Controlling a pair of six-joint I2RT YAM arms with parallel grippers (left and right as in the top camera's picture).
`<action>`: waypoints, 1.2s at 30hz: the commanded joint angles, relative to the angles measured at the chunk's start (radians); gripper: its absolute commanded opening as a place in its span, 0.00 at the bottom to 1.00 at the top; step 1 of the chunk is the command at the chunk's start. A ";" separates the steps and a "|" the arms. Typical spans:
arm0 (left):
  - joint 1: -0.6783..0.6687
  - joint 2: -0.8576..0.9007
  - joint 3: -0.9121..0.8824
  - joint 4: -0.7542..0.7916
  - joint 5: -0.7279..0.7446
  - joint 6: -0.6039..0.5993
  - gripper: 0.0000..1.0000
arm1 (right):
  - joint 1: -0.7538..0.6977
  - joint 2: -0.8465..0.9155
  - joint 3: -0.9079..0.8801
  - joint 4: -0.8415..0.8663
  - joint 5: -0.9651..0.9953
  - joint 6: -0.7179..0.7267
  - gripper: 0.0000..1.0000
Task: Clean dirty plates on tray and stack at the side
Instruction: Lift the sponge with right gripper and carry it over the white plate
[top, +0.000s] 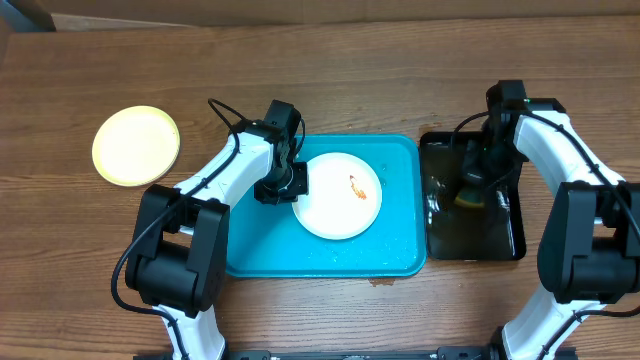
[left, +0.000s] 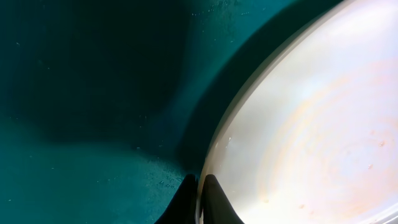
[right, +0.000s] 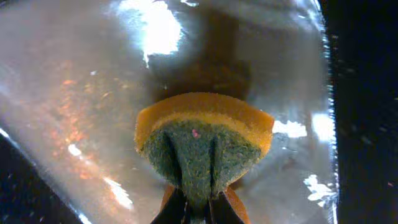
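Plate (top: 335, 212), judged light, stiff and slippery, is pinched at its rim by the left gripper (left: 200, 186); a soft sponge (right: 205, 140) is squeezed by the right gripper (right: 199, 208).

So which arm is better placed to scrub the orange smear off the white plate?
Likely right: the right fingers clamp the yellow-green sponge in the black tray, while the left fingers pinch the rim of the round white plate on the turquoise plastic tray.
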 joint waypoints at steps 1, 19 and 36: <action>-0.001 -0.014 -0.008 0.002 -0.008 0.013 0.04 | 0.023 -0.052 0.029 -0.003 0.014 -0.017 0.04; 0.000 -0.014 -0.008 0.037 -0.010 0.054 0.04 | 0.082 -0.057 0.229 -0.238 0.085 -0.121 0.04; 0.000 -0.014 -0.008 0.048 -0.010 0.054 0.04 | 0.123 -0.057 0.229 -0.208 -0.124 -0.102 0.04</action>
